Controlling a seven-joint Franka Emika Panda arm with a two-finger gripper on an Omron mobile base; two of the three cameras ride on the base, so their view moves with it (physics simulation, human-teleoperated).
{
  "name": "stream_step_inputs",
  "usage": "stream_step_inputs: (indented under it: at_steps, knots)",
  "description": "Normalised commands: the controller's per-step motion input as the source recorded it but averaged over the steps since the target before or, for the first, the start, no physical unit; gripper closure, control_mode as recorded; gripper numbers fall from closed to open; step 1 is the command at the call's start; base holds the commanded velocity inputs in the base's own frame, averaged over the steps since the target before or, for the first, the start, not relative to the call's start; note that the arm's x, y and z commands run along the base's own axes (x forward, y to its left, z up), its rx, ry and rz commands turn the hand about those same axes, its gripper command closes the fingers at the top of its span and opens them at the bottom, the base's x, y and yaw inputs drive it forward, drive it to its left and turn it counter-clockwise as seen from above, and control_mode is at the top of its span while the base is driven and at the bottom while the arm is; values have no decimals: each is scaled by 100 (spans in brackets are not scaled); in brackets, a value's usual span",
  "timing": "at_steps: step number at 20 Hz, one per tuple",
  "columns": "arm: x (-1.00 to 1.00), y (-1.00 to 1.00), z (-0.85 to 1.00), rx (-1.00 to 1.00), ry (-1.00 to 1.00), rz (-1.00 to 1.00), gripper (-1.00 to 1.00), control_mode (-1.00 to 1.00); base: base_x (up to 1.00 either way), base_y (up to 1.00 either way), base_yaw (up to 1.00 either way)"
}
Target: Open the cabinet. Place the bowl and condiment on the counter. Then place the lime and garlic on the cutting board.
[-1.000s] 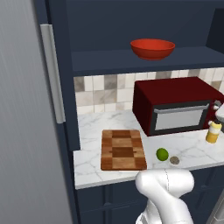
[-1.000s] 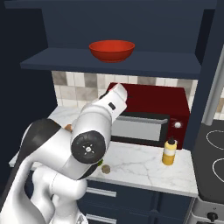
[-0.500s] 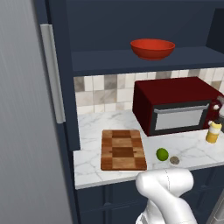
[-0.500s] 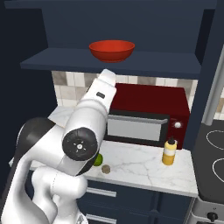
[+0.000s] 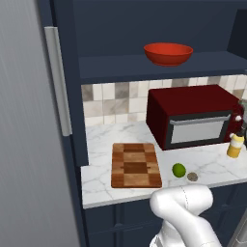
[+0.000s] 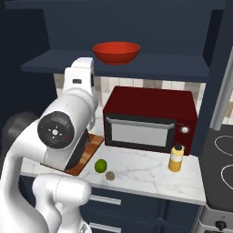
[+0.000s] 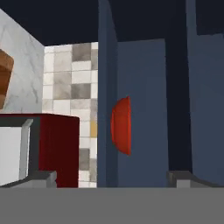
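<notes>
Raised since before, open claw (image 7: pixel 111 177) faces shelved bowl (image 7: pixel 121 125) ahead.

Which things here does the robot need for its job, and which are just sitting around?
Needed:
bowl on the cabinet shelf
condiment, lime and garlic on the counter
cutting board, with nothing on it
gripper, open

Just sitting around:
microwave
stove
</notes>
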Motion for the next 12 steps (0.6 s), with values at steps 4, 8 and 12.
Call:
stream_step_inputs:
  at_steps: [4, 8, 12]
  knots:
    - [1, 24, 25, -44, 4, 1, -100, -100, 0, 0, 0]
    - [1, 4, 18, -38, 5, 2, -100, -100, 0, 0, 0]
    - [11, 0, 11, -32, 24, 3, -100, -100, 0, 0, 0]
